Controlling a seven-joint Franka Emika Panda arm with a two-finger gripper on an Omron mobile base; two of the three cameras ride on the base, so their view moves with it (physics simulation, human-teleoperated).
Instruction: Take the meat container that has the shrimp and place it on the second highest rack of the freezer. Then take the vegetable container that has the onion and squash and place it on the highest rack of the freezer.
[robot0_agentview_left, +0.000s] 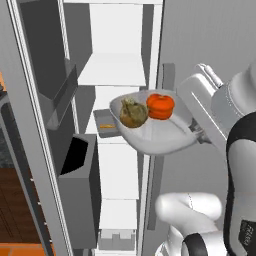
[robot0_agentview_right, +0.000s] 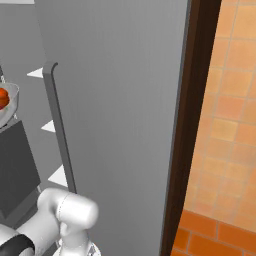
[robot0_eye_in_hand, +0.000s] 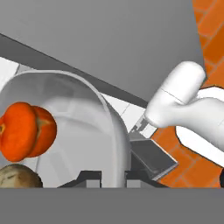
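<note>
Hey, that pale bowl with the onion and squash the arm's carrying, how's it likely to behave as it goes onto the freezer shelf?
The pale bowl looks rigid but is gripped at one rim, so it may tip. The round onion and squash sit loose and could roll. Its curved underside might rock on the flat shelf.

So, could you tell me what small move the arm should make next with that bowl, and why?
Probably raise the pale bowl and ease it in toward the highest rack. The claw is shut on its rim, with the onion and squash inside, but it hangs outside the freezer, below that shelf. The meat container already sits inside.
</note>
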